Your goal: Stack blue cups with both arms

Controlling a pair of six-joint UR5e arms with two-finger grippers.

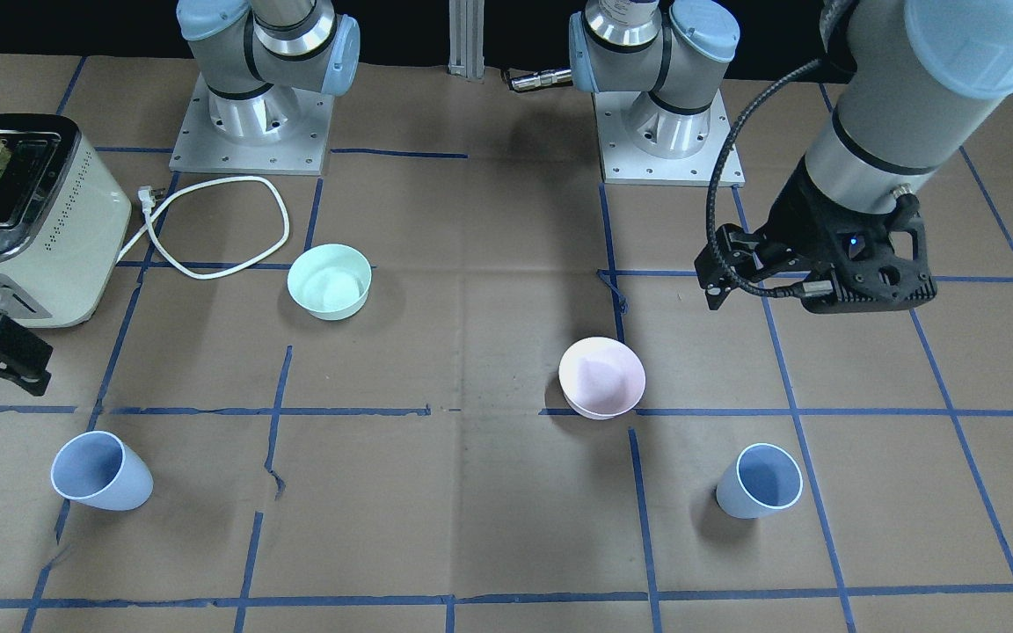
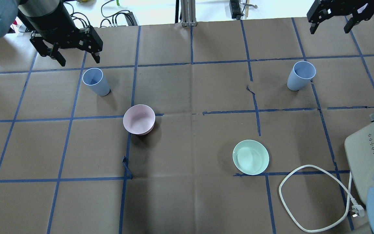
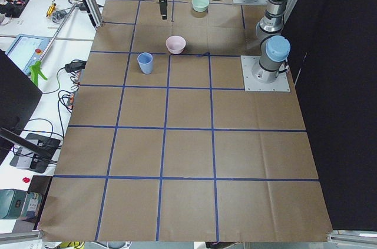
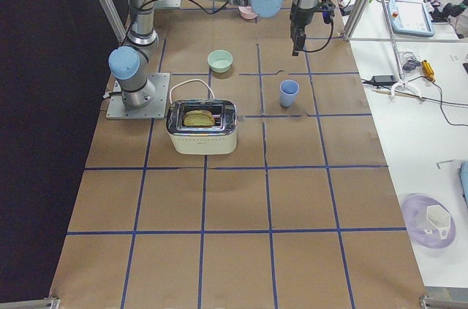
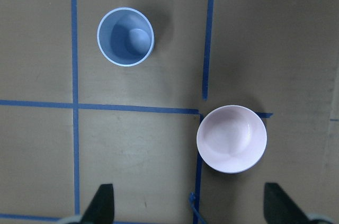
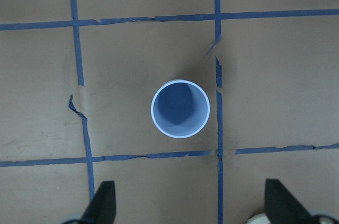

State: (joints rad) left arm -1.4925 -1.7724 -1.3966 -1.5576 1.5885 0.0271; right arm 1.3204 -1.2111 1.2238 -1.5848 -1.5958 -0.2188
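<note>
Two pale blue cups stand upright and apart on the brown table. One (image 2: 96, 81) is at the robot's left, the other (image 2: 300, 75) at its right. My left gripper (image 2: 78, 60) hangs open and empty above the table just beyond the left cup. Its wrist view shows that cup (image 5: 125, 37) ahead of the spread fingertips (image 5: 100, 204). My right gripper (image 2: 330, 31) is open and empty, high beyond the right cup. That cup (image 6: 180, 108) sits centred ahead of its fingertips (image 6: 103, 202). In the front view the cups (image 1: 760, 482) (image 1: 102, 470) stand near the front edge.
A pale pink bowl (image 2: 139, 119) sits near the left cup. A mint-green bowl (image 2: 250, 157) is nearer the robot on the right. A cream toaster (image 2: 368, 152) with bread and its white cord (image 2: 304, 195) lie at the near right. Blue tape lines cross the table.
</note>
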